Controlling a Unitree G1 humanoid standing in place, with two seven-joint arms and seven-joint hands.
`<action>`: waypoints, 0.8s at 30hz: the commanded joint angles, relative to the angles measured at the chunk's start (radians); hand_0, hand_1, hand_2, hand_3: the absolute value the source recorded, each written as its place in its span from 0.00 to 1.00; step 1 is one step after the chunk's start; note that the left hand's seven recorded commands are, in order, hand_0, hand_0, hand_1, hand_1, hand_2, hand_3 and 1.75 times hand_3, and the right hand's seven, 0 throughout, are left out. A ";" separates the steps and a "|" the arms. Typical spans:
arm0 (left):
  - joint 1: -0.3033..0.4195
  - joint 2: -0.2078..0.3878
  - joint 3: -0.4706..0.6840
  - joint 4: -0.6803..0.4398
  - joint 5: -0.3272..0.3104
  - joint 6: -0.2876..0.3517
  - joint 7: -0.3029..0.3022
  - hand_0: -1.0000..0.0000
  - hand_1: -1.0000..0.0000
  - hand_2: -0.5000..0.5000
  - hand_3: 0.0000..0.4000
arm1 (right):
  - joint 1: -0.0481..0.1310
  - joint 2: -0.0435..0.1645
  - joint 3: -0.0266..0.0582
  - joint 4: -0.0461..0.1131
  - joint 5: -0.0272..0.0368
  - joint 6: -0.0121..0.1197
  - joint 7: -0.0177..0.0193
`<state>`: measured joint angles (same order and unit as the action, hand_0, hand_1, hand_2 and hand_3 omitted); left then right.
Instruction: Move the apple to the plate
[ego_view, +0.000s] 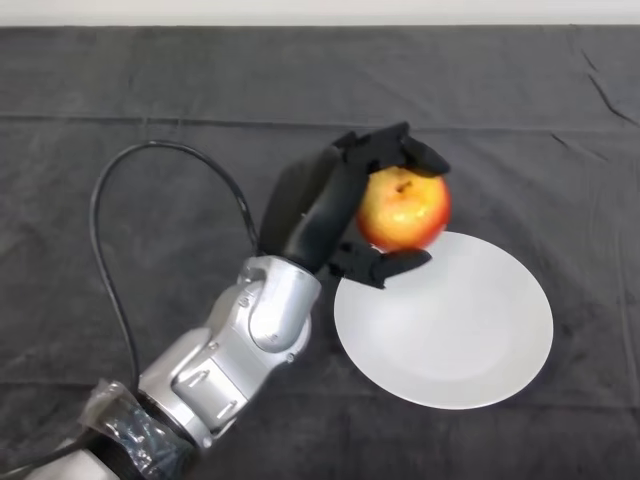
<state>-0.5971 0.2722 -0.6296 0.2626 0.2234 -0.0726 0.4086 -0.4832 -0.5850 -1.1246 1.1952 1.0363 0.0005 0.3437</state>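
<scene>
Dark-clothed tabletop (120, 80): hand (325, 205) grips the firm, smooth, slippery apple (405, 212) round its middle, at the plate's (470, 350) eleven o'clock rim.

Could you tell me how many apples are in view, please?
1. The apple is held in the robot hand, over the upper-left rim of the white plate. No others are visible.

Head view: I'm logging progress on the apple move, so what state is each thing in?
apple: held in the robot hand, at the plate's upper-left rim.
robot hand: shut on the apple, fingers above it, thumb below.
plate: white, upright on the dark cloth, nothing resting in its middle.
</scene>
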 joint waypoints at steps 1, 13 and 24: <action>0.017 0.013 -0.026 -0.024 0.031 0.003 0.011 0.00 0.00 0.50 1.00 | -0.012 0.013 -0.0035 -0.033 0.0110 -0.012 -0.0040; -0.009 -0.031 -0.157 0.035 0.033 0.025 -0.002 0.00 0.00 0.50 1.00 | -0.011 0.013 -0.0031 -0.034 0.0108 -0.012 -0.0053; -0.046 -0.037 -0.247 0.110 0.010 0.006 -0.020 0.00 0.00 0.50 1.00 | -0.011 0.013 -0.0035 -0.034 0.0112 -0.012 -0.0052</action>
<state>-0.6067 0.2178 -0.8618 0.3585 0.2256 -0.0562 0.4002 -0.4832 -0.5849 -1.1246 1.1952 1.0363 0.0005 0.3436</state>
